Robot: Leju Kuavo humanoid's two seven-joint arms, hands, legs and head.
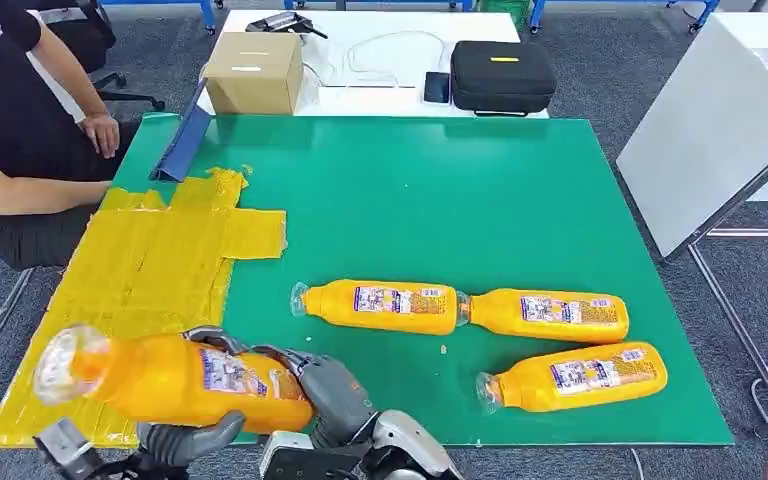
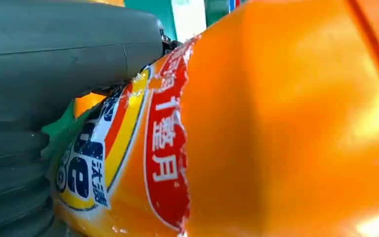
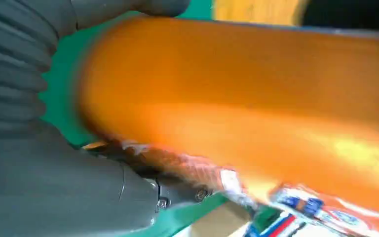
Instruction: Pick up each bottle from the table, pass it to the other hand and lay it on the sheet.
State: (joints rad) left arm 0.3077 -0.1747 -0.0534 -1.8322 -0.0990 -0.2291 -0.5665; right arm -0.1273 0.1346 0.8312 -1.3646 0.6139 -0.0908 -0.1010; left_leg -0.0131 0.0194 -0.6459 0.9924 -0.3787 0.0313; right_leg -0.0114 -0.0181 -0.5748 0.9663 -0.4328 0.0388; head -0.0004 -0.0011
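- The held bottle (image 1: pixel 175 380), orange with a clear cap end, lies on its side in the air at the near left corner of the green table (image 1: pixel 440 200), its cap end over the near edge of the yellow sheet (image 1: pixel 150 280).
- The right hand (image 1: pixel 325 385) is open around the bottle's base end: dark fingers reach over the top of it.
- The left hand (image 1: pixel 185 438) is under the bottle's middle, its thumb pressed up against the underside. In the left wrist view the thumb (image 2: pixel 69 54) lies flat on the label of the bottle (image 2: pixel 276 128), so the left hand holds it.
- In the right wrist view the right hand (image 3: pixel 39 163) is spread open around the bottle's base end; the picture is blurred, and finer detail of the fingers cannot be told.
- Three more bottles lie on their sides on the green table, right of the sheet: the middle bottle (image 1: pixel 385 305) and the right bottle (image 1: pixel 550 315) end to end, almost touching, and the near bottle (image 1: pixel 575 375) just in front of them, tilted.
- The sheet lies flat on the table's left part, wrinkled, with nothing lying on it.
- A person (image 1: pixel 10 120) sits at the table's far left, one hand near the edge.
- Behind the green table stand a box (image 1: pixel 255 72) and a black case (image 1: pixel 503 75) on a white table (image 1: pixel 380 70).
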